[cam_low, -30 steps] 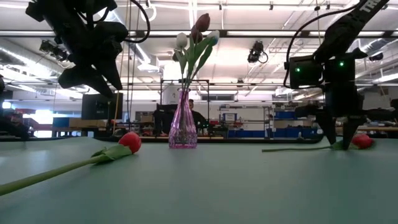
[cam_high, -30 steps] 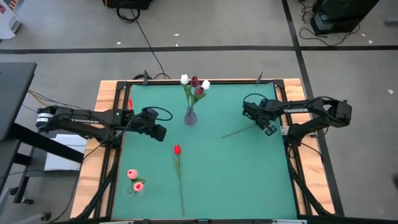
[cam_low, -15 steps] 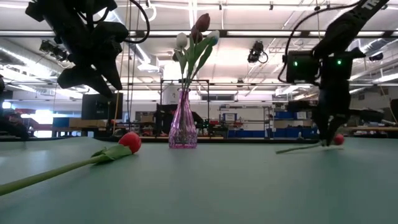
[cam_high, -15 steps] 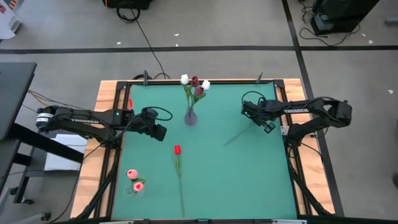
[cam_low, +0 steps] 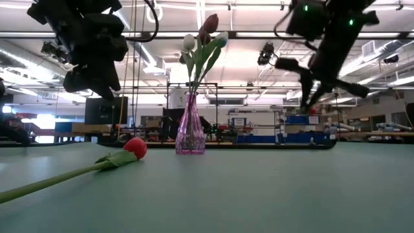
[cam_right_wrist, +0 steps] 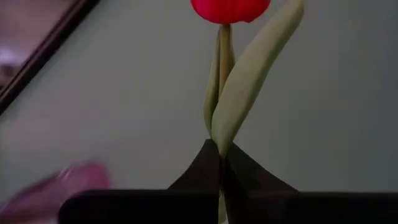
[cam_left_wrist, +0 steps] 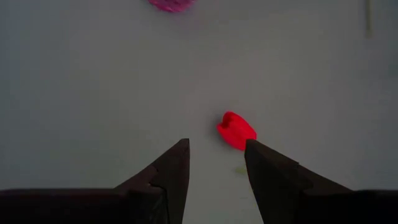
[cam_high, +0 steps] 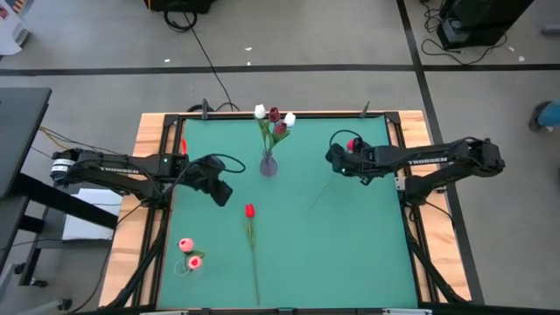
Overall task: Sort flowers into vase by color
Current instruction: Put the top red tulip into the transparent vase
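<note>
My right gripper (cam_high: pixel 343 161) hovers above the table right of the purple glass vase (cam_high: pixel 268 164) and is shut on a bright red tulip (cam_high: pixel 353 144). That vase holds white and dark red tulips (cam_high: pixel 274 118). A second bright red tulip (cam_high: pixel 249 210) lies flat on the table, its stem running toward the near edge. My left gripper (cam_high: pixel 220 191) is open in the air just left of that tulip's head (cam_left_wrist: pixel 236 129). Two pink tulips (cam_high: pixel 187 249) stand in a small vase near the near-left corner. My right gripper pinches the tulip's thin stem (cam_right_wrist: pixel 219 152) just below where the leaves join it, the fingers lying across the stem. The red head (cam_right_wrist: pixel 230 9) sticks out beyond the fingertips toward the far edge. The long stem end (cam_high: pixel 313 206) trails toward the near left, and the flower is lifted off the table.
The green table has a black frame and wooden side rails (cam_high: pixel 149 140). The purple vase (cam_low: pixel 190 129) stands between the two arms at mid-far table. Open green surface lies on the near right (cam_high: pixel 350 262). A person's shoe shows on the floor at the far right (cam_high: pixel 547 114).
My right gripper has risen from the table with the red tulip and moved left toward the purple vase, turning as it went. The tulip, lying on the table a second ago, now hangs off the surface with its head swung toward the far edge.
</note>
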Tool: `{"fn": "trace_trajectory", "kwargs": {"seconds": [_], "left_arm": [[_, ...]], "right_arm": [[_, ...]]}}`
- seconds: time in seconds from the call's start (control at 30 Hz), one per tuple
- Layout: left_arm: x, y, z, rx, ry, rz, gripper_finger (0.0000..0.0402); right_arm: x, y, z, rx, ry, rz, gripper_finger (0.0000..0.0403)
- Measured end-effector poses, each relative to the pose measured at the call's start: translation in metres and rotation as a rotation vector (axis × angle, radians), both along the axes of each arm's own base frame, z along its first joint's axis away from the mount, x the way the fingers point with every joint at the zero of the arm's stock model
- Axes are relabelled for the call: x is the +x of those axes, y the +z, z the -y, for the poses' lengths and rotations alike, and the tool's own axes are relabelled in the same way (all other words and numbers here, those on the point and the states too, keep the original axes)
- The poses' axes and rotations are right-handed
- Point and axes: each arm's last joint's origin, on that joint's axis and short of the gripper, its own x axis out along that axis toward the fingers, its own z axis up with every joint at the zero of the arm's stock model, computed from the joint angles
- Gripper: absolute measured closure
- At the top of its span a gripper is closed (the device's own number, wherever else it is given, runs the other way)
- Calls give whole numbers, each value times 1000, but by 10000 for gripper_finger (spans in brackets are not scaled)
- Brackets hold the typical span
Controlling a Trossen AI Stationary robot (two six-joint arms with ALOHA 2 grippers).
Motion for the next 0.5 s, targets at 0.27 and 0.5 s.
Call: {"fn": "trace_trajectory", "kwargs": {"seconds": [0.27, 0.5], "left_arm": [[-1, 1, 2, -5, -98, 7, 242], [-7, 8, 3, -11, -140, 50, 242]], "right_arm": [[25, 44, -44, -178, 222, 139, 396], [52, 75, -82, -432, 316, 348, 396]]}}
